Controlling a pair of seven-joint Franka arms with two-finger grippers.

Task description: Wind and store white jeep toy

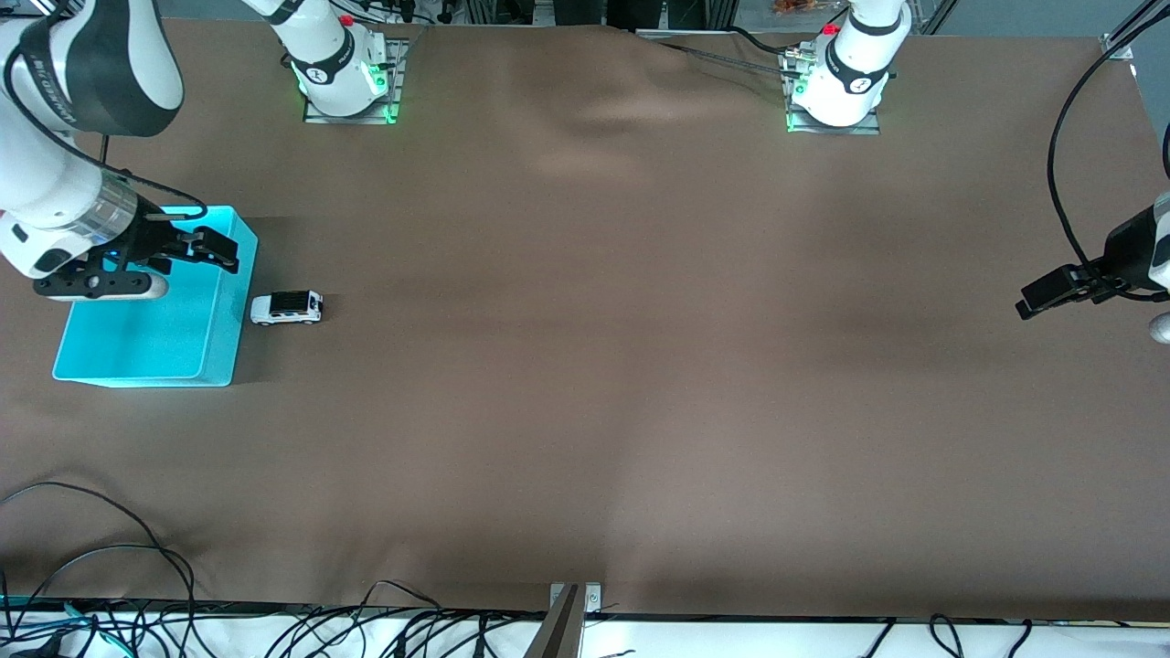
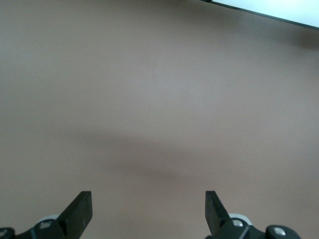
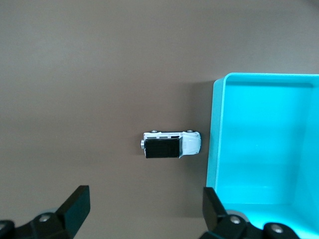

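The jeep (image 1: 287, 308) sits on its wheels on the brown table (image 1: 640, 366) in the left part of the front view, about mid-height; it lies just beside the turquoise bin (image 1: 219, 338), on the bin's side toward the left arm's end of the table, apart from the wall by a narrow gap; its black roof faces up.

In the right wrist view the jeep (image 3: 172, 144) shows near the frame's centre, lengthwise toward the bin (image 3: 219, 139), whose corner fills the right part of that frame; nothing is seen inside the part of the bin that shows.

The right gripper (image 1: 215, 253) hangs in the upper left of the front view, over the bin's edge farthest from the camera; its fingers (image 3: 75, 206) stand wide apart and hold nothing; the jeep lies on the table, not between them.

The left gripper (image 1: 1037, 302) hangs at the right edge of the front view, about mid-height, over bare table, well apart from the jeep; that arm waits; in the left wrist view its fingers (image 2: 79, 211) are spread wide with only brown cloth between them.
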